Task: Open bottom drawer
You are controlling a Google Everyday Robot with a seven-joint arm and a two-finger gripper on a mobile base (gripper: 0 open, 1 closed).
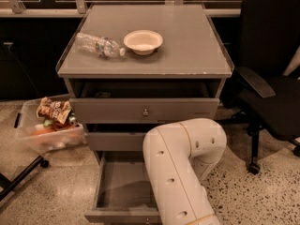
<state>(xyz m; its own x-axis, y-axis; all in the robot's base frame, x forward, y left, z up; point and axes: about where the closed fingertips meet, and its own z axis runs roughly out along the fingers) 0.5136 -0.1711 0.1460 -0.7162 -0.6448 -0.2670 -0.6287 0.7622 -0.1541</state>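
The bottom drawer [123, 182] of the grey cabinet stands pulled out toward me, its plain grey inside showing. Its flat front [117, 216] lies at the frame's lower edge, and I cannot make out a knob on it. My white arm [183, 163] bends in front of the cabinet and covers the drawer's right part. My gripper is out of view, hidden behind or below the arm. The mid-sized drawer front [115, 141] sits above it. The tallest drawer front [146, 112] with a small knob stands slightly pulled out at the top.
A clear water bottle [98, 45] lies on its side next to a white bowl [143, 41] on the cabinet top [187, 50]. A clear bin of snacks [47, 125] sits on the floor at left. A black office chair [272, 88] stands at right.
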